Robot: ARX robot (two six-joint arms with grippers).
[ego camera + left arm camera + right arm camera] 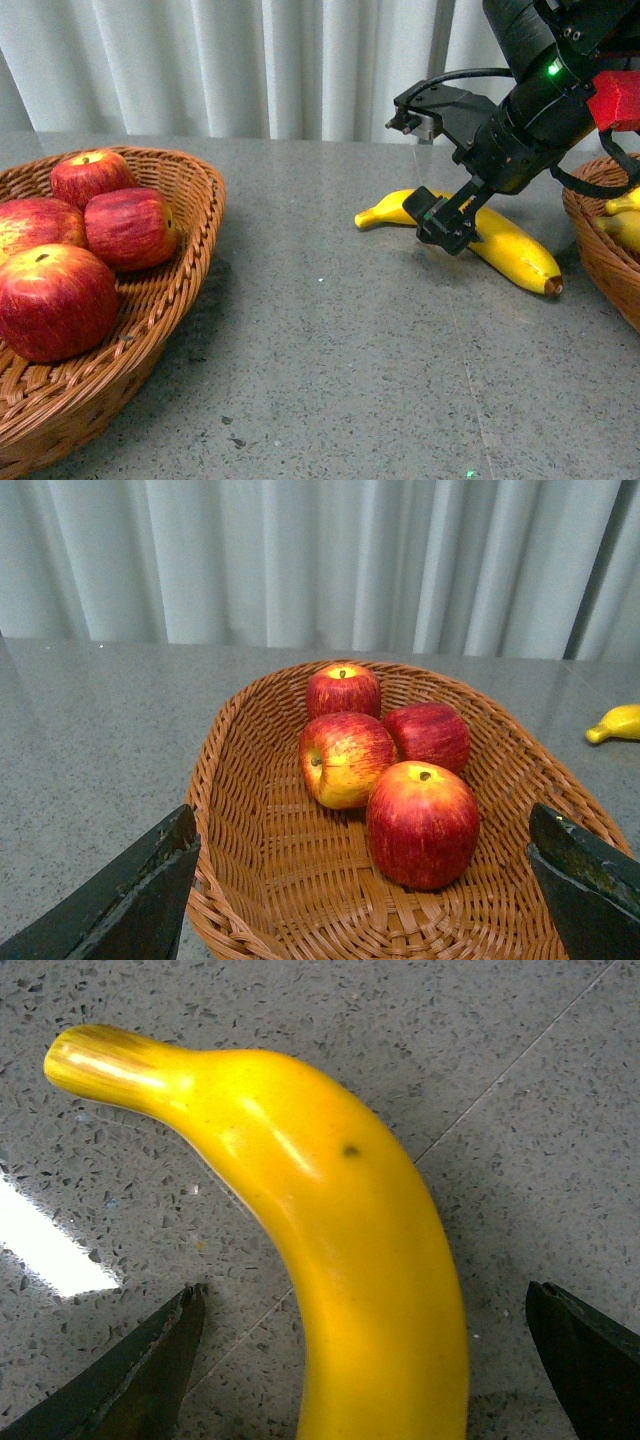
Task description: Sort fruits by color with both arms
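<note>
Several red apples [130,228], some streaked yellow, lie in a wicker basket [195,195] at the left. My left gripper [360,825] hovers open over this basket [250,810], clear of the nearest apple [422,823]; the left arm is out of the front view. A yellow banana [510,248] lies on the grey table right of centre. My right gripper [446,215] hangs open just above it, one finger on each side of the banana [340,1240], with gaps on both sides. More bananas [625,222] rest in a second basket [600,250] at the right edge.
The stone table [330,330] runs between the two baskets. A white curtain [250,60] hangs behind the table. The right arm [550,90], with a green light and a red part, reaches in from the upper right.
</note>
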